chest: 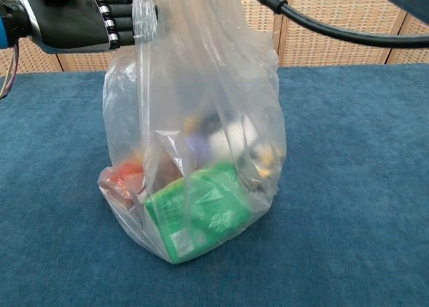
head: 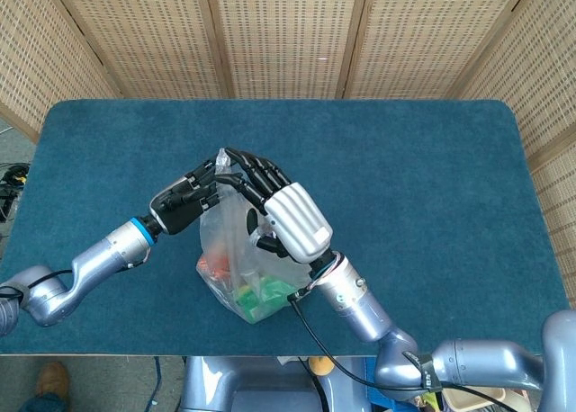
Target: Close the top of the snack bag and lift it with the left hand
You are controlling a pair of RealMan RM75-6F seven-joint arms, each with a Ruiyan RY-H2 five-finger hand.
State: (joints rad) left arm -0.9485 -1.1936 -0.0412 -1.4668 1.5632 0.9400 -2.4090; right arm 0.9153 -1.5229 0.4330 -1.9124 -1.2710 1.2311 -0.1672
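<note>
The clear plastic snack bag (chest: 201, 166) stands upright on the blue carpeted table (head: 432, 160), so its mouth stays reachable. The left hand (head: 184, 201) presses its straight, close-set fingers against the bag's top, gathering it. The right hand (head: 279, 205) is at the bag too; its grip cannot be told.
</note>
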